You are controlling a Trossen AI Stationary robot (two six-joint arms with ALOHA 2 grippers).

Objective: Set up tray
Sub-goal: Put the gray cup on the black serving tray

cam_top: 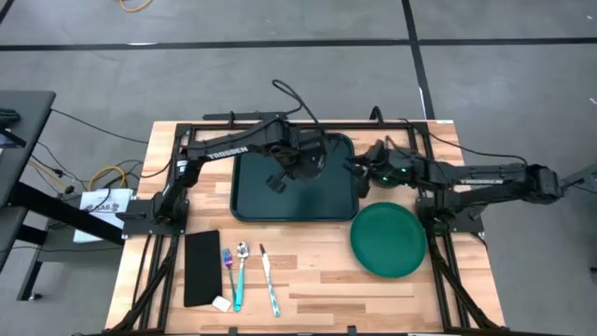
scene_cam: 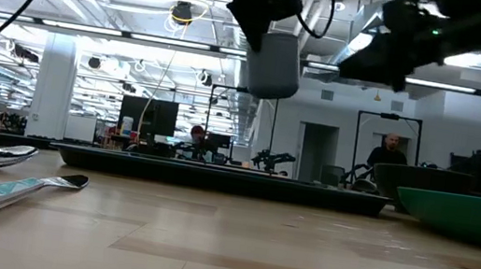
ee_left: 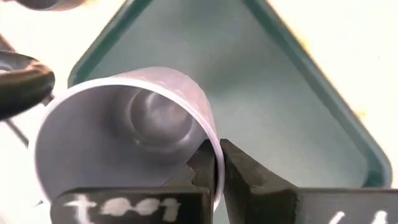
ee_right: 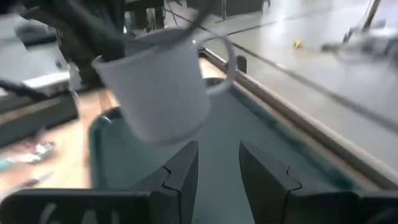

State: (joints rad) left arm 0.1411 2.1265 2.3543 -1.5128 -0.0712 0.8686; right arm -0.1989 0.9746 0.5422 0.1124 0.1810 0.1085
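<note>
The dark green tray (cam_top: 280, 201) lies flat at the middle far part of the table; it shows as a low dark strip (scene_cam: 215, 180) in the low view. My left gripper (cam_top: 306, 161) hovers over the tray, shut on a pale grey cup (scene_cam: 274, 64) with a handle (ee_right: 227, 59). My right gripper (ee_right: 217, 152) is open, just right of the cup near the tray's right rim (cam_top: 358, 173), and touches nothing. Its fingers point at the cup (ee_right: 158, 93). My left gripper pinches the cup's wall at the rim (ee_left: 216, 158), one finger (ee_left: 200, 163) inside the mouth and the other (ee_left: 245, 171) outside. It comes from above, pointing down. The cup hangs below it, lifted clear above the tray (ee_left: 280, 93), roughly upright.
A round green plate (cam_top: 389, 240) lies right of the tray's near corner. A narrow flat black rectangle (cam_top: 201, 268), a fork (cam_top: 228, 263), a spoon (cam_top: 241, 271) and another utensil (cam_top: 269, 280) lie near the front left. Bare wood (cam_top: 373, 303) is at the near edge.
</note>
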